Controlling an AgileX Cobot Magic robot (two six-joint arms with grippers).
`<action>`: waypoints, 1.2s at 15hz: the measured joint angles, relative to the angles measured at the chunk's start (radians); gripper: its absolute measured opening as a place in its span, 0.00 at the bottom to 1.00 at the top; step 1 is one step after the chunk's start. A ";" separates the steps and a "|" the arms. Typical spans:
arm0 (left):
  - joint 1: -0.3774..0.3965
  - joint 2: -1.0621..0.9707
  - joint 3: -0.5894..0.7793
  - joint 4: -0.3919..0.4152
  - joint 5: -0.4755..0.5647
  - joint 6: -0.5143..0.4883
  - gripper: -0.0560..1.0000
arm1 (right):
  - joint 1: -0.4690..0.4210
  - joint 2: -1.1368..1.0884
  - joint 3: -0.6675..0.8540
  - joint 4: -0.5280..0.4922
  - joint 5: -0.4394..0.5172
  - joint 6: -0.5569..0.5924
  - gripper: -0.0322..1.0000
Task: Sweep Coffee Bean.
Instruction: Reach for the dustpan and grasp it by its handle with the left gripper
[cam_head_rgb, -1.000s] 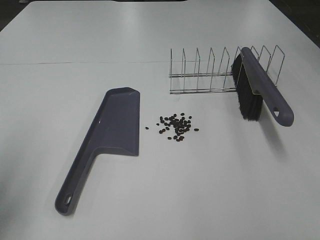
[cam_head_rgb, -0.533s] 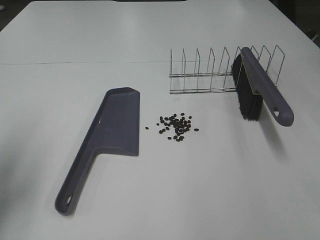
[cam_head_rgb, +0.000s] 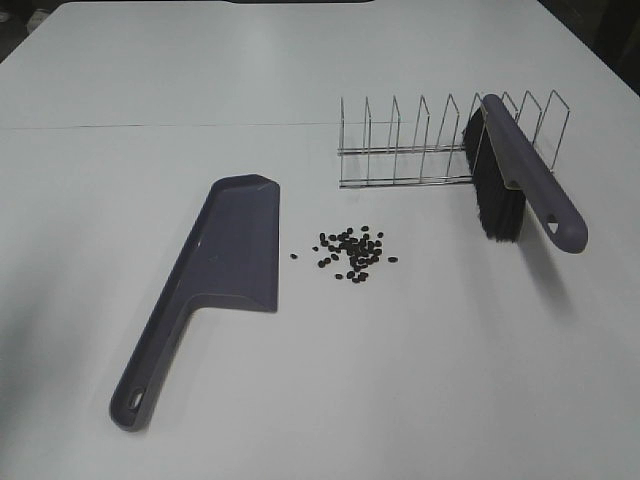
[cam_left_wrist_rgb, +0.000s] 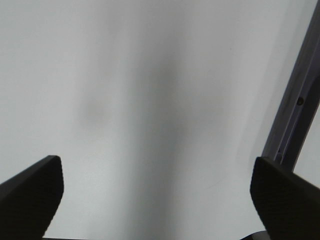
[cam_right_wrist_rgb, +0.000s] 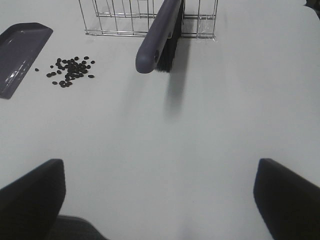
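Black-fingered left hand (cam_left_wrist_rgb: 156, 172) wide open, empty | right hand (cam_right_wrist_rgb: 160, 170) wide open, empty | coffee bean (cam_head_rgb: 352, 250) beside dustpan (cam_head_rgb: 225, 265)

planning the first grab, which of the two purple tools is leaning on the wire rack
The brush: it is propped against the wire rack, bristles down. The dustpan lies flat on the table, apart from the rack.

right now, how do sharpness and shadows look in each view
exterior high: sharp, evenly lit, the brush throwing a soft shadow on the table; left wrist: little detail, a broad grey shadow band across the table, fingers dark; right wrist: beans crisp, fingers dark and soft-edged.
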 joint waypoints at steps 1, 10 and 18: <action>0.000 0.003 0.000 -0.001 0.000 0.000 0.92 | 0.000 0.000 0.000 0.000 0.000 0.000 0.94; -0.443 0.341 -0.176 0.109 -0.019 -0.308 0.92 | 0.000 0.000 0.000 0.000 0.000 0.000 0.94; -0.638 0.633 -0.419 0.079 -0.004 -0.403 0.92 | 0.000 0.000 0.000 0.000 0.000 0.000 0.94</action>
